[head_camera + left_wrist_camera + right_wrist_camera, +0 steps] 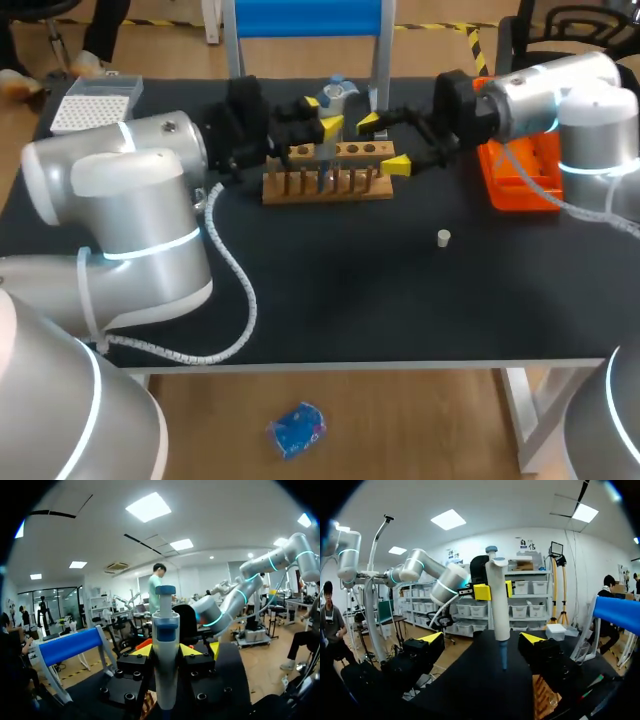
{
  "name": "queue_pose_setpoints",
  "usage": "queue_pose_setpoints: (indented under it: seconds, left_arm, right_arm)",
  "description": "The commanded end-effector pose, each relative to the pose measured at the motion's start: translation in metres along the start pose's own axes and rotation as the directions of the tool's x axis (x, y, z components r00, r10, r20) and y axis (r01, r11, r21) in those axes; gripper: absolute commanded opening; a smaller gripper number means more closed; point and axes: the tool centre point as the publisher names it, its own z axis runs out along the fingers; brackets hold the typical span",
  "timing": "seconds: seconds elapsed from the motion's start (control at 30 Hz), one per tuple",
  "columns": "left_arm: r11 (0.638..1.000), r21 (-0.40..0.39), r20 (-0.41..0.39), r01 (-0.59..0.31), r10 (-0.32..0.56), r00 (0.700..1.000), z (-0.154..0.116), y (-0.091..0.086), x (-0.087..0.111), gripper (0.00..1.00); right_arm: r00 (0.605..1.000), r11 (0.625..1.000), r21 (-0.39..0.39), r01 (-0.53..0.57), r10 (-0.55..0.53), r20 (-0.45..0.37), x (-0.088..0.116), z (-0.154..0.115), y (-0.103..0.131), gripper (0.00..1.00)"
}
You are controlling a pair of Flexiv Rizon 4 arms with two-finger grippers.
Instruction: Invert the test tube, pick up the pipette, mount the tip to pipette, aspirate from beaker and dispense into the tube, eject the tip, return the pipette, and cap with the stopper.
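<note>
My left gripper (325, 115) is shut on the grey-and-blue pipette (336, 93) and holds it upright above the wooden tube rack (325, 186). In the left wrist view the pipette (165, 655) stands between the yellow tips of my left gripper (166, 651). My right gripper (384, 142) is open just right of the pipette, over the rack's right end. In the right wrist view the pipette (498, 600) hangs ahead of my right gripper (481, 640), touching neither finger. A small white stopper (444, 237) lies on the black table, right of the middle.
An orange tray (520, 175) sits at the right under my right arm. A white tip box (92, 105) is at the far left corner. A blue-topped stand (305, 20) rises behind the rack. Near the front edge the table (350, 300) is bare.
</note>
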Motion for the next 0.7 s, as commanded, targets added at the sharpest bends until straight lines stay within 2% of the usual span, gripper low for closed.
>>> queue_pose_setpoints:
  seconds: [0.03, 0.13, 0.23, 0.7]
  left_arm:
    - [0.999, -0.045, 0.068, 0.019, -0.016, 0.998, -0.018, -0.015, -0.014, 0.00]
    - [0.996, -0.081, 0.143, 0.032, -0.020, 0.990, -0.024, -0.020, -0.031, 0.00]
    - [0.990, -0.107, 0.236, 0.091, -0.063, 0.970, -0.026, -0.023, -0.047, 0.00]
    - [0.990, -0.094, 0.235, 0.104, -0.079, 0.969, -0.025, -0.027, -0.048, 0.00]
  right_arm:
    - [0.993, 0.998, 0.066, 0.016, -0.023, 0.113, 0.014, -0.019, 0.025, 1.00]
    - [0.983, 0.996, 0.088, 0.031, -0.047, 0.175, 0.008, -0.035, 0.037, 1.00]
    - [0.968, 0.991, 0.114, 0.065, -0.090, 0.234, 0.001, -0.047, 0.050, 1.00]
    - [0.968, 0.991, 0.114, 0.065, -0.090, 0.234, 0.001, -0.047, 0.050, 1.00]
